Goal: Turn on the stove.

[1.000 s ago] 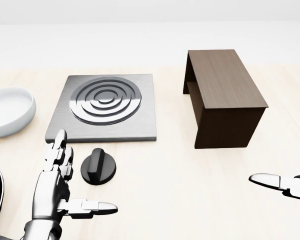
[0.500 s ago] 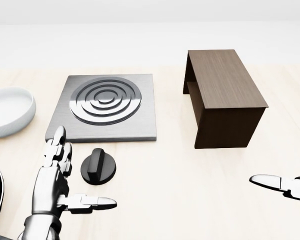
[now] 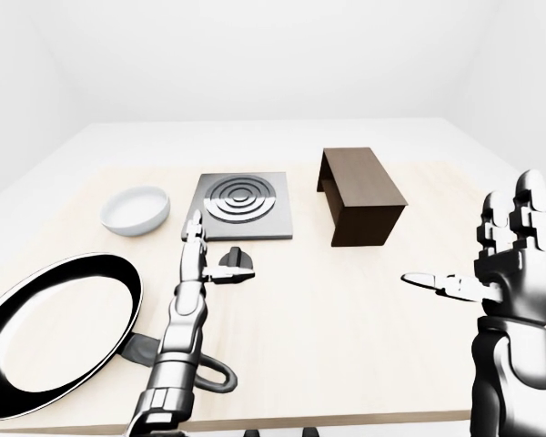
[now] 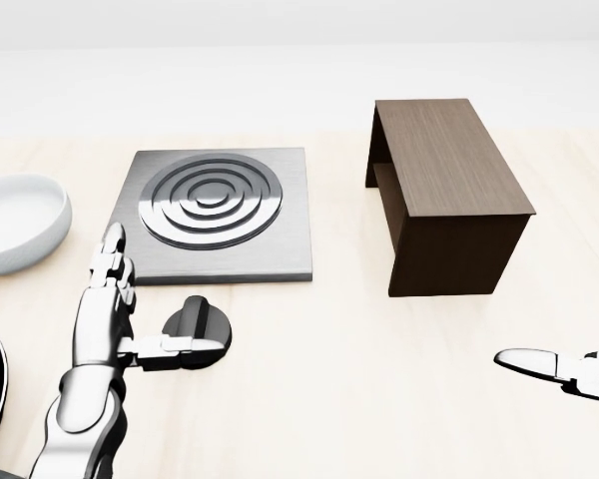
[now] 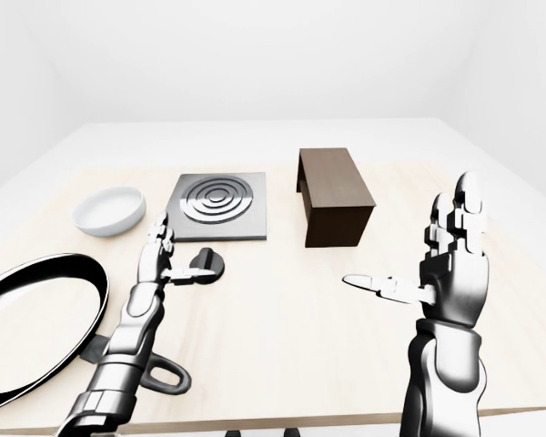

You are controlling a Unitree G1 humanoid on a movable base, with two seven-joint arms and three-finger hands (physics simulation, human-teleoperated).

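Nearest in the left-eye view, a large round black-rimmed object with a white face is seen at the lower left of the pale bench [image 4: 329, 399]. The right robot hand [image 5: 450, 264] is held spread wide and empty, well apart from everything at the right. The left robot hand [image 4: 140, 299] has been brought forward over the last second: its fingers [image 4: 108, 261] are spread open, and its thumb is now laid across the black stove knob [image 4: 198, 331], which it was only beside before. The knob is not yet enclosed, so a grip and a turn are judged to remain. Just beyond it lies the stove [image 4: 215, 215], with a white bowl [image 4: 15, 222] to its left and a dark wooden stand [image 4: 444, 190] to its right.
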